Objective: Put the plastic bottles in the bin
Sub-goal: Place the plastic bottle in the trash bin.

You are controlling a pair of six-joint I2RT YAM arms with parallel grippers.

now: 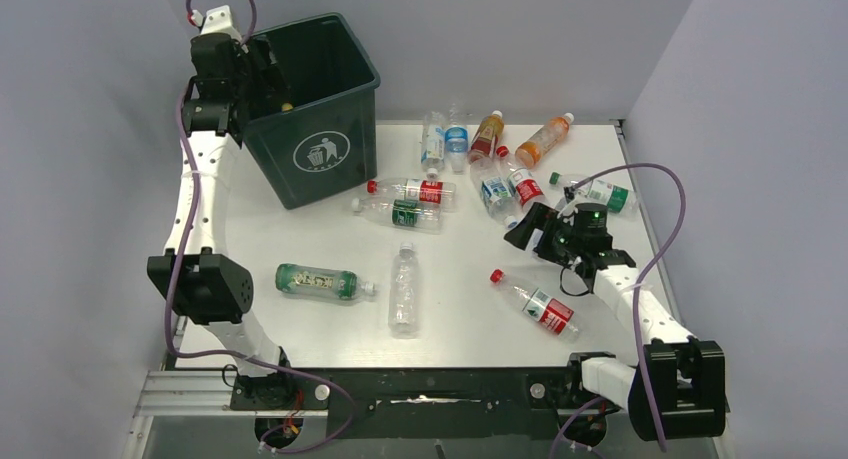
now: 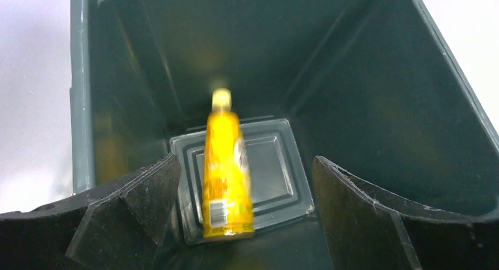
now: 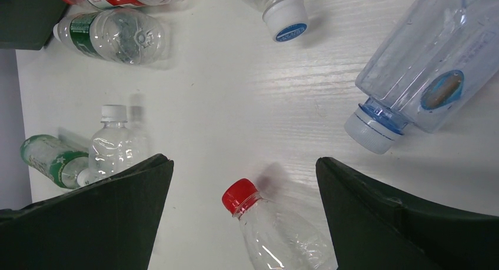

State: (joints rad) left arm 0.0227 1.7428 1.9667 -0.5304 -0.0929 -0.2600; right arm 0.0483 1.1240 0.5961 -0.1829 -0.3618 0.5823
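The left claw (image 2: 244,162) hangs over the open mouth of the bin (image 1: 350,129), its fingers spread wide with nothing between them: released. Straight below it, down on the bin floor, is a yellow bottle (image 2: 226,176), base toward the claw and cap pointing away. It looks a little blurred, so I cannot tell whether it has settled. By my reading the step in hand is the drop of this bottle, and that drop is as good as done.

The right claw (image 3: 244,161) is also released and empty, hovering low over the worktop (image 1: 460,314). Just below and between its fingers lies a clear bottle with a red cap (image 3: 259,229), cap toward the claw's centre. Off to the claw's right and further ahead is a larger clear bottle with a blue cap (image 3: 423,64). The rest of the plastic bottles (image 1: 420,191) lie scattered on the worktop ahead and to its left.

Most of the task remains. The next move probably belongs to the right claw: come down square across the red-capped bottle's body, then clench gently, since the thin, round plastic may roll or squash. The left claw needs to lift clear of the bin rim before reaching for another.
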